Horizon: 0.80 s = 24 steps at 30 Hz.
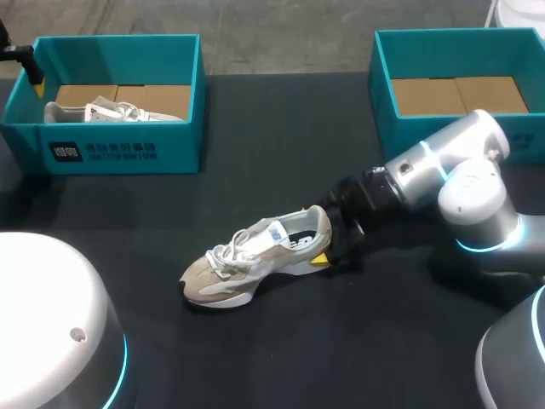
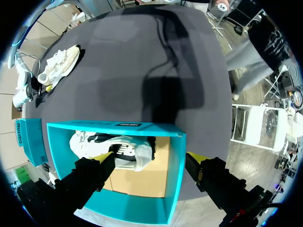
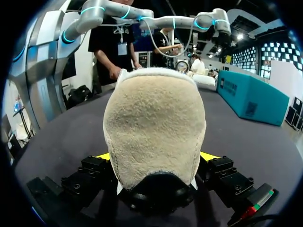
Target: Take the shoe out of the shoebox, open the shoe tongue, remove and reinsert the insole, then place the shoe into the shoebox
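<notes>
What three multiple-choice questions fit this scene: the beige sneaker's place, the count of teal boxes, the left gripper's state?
1. Where is the beige suede sneaker? A in a box; B on the black table; C held in the air.
2. How many teal cardboard shoeboxes are there? A one; B two; C three.
3. The left gripper is: A open; B shut on a shoe; C shut on a box wall.
Key: 1 B, it lies on the table, heel in the right gripper. 2 B, the left shoebox holding a white shoe, and the right shoebox. 3 A, fingers wide apart above the left shoebox.
</notes>
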Tool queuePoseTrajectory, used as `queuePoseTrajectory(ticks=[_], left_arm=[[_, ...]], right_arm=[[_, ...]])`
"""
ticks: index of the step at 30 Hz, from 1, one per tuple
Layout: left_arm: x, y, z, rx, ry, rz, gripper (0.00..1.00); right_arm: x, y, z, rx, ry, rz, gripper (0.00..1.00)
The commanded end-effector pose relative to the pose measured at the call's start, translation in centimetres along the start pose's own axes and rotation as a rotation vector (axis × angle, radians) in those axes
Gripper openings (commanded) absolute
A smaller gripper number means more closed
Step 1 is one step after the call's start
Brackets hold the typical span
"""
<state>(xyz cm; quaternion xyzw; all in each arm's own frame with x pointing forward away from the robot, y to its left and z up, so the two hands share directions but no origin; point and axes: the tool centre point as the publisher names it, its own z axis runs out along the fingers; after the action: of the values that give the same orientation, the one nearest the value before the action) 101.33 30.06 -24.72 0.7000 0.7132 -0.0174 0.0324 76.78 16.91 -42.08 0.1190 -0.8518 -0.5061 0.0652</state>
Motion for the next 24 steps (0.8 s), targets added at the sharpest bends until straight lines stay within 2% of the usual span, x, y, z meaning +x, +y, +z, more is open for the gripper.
queuePoseTrajectory(ticks=[1,2,3,4,6,7,8,17,24], left_arm=[[0.0,0.0,-0.1,0.000,0.003,0.001,1.00],[0.0,0.0,-0.1,0.000,0.003,0.001,1.00],[0.0,0.0,-0.1,0.000,0.003,0.001,1.00],[0.0,0.0,-0.1,0.000,0.003,0.001,1.00],[0.0,0.0,-0.1,0.000,0.003,0.001,1.00],[0.0,0.0,-0.1,0.000,0.003,0.001,1.00],[0.0,0.0,-0.1,0.000,0.003,0.001,1.00],[0.0,0.0,-0.1,0.000,0.003,0.001,1.00],[0.0,0.0,-0.1,0.000,0.003,0.001,1.00]], right_arm=[[-0.1,-0.1,0.5,0.003,0.001,0.003,1.00],[-0.1,-0.2,0.6,0.003,0.001,0.004,0.95],[0.0,-0.2,0.7,0.004,0.001,0.004,0.69],[0.0,-0.2,0.7,0.004,0.000,0.005,0.48],[0.0,-0.2,0.8,0.007,-0.005,0.006,0.29],[0.0,-0.2,0.8,0.008,-0.007,0.006,0.17],[0.0,-0.2,0.8,0.010,-0.012,0.007,0.00],[0.8,0.0,-0.2,0.006,-0.071,0.022,0.00],[1.6,-0.1,-1.9,0.019,-0.134,0.043,0.00]])
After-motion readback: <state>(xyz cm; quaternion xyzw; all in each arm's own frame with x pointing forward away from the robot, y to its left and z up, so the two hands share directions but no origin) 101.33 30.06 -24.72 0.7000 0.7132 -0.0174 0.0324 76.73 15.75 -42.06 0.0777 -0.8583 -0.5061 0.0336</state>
